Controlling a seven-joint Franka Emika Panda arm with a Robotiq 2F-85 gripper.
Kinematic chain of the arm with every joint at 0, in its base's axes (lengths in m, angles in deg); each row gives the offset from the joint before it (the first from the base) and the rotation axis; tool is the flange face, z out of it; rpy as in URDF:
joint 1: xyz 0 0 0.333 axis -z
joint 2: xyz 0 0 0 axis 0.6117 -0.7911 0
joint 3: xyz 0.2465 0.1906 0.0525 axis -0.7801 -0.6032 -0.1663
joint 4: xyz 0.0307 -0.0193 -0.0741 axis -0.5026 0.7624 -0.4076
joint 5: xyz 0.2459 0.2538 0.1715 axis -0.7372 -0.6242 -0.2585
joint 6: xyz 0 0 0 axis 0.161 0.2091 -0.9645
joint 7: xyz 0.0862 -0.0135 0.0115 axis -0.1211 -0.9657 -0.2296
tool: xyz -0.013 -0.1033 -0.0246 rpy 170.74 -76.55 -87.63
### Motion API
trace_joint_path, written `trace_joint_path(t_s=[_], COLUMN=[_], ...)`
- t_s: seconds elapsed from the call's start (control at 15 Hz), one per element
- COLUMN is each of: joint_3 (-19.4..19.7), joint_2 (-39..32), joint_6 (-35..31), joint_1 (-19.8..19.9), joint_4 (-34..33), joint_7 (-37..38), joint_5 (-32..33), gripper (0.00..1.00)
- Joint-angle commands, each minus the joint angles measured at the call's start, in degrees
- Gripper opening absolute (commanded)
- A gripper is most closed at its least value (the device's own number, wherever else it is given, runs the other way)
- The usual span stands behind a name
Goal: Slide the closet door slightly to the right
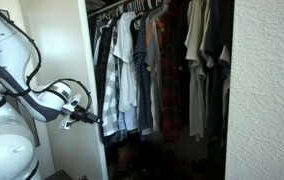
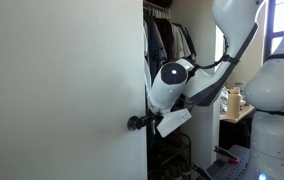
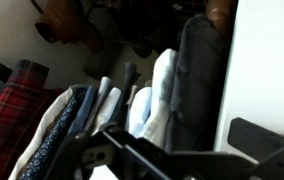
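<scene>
ROBOT AT THE CLOSET: A Franka arm [image 2: 232, 45] reaches to the closet door [image 2: 62, 90], which stands upright, its long axis vertical, running from the bottom of the frame to the top. In an exterior view its broad white face fills the left half of the picture and looks toward the camera, with its free edge turned toward the open closet. The dark claw [image 2: 137, 123] sits low at that edge, touching it. Its fingers are spread wide open.

In an exterior view the door [image 1: 94, 60] appears as a broad white panel behind the arm, with the claw [image 1: 85, 117] against it. Here the closet's interior lies open: hanging clothes [image 1: 152, 70] packed in a row, and a rough off-white wall [image 1: 267, 90] bounding the opening on the far side. In an exterior view only a sliver of those clothes [image 2: 167, 45] shows, but a bright window [image 2: 282, 25] appears behind the robot.

The wrist view, turned upside down, looks into the closet. It shows a red plaid garment [image 3: 12, 110] among the others and what look like shoes [image 3: 67, 25] at the top. The door's white panel [image 3: 267, 70] runs along the right side, and black claw parts [image 3: 182, 160] cross the bottom
</scene>
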Motion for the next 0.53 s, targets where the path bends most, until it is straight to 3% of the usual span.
trace_joint_path(t_s=[0.0,0.13,0.2,0.47], joint_3=[4.08,5.94,9.92,16.93], joint_2=[1.95,1.81,0.81,0.93], joint_6=[6.26,8.63,11.35,19.50], joint_1=[-0.67,-2.08,-6.10,-13.59], joint_4=[0.12,0.49,0.54,0.93], joint_7=[0.51,-0.18,0.08,-0.96], joint_5=[-0.51,-1.64,-1.43,-5.06], gripper=[1.00,1.00,1.00,1.00])
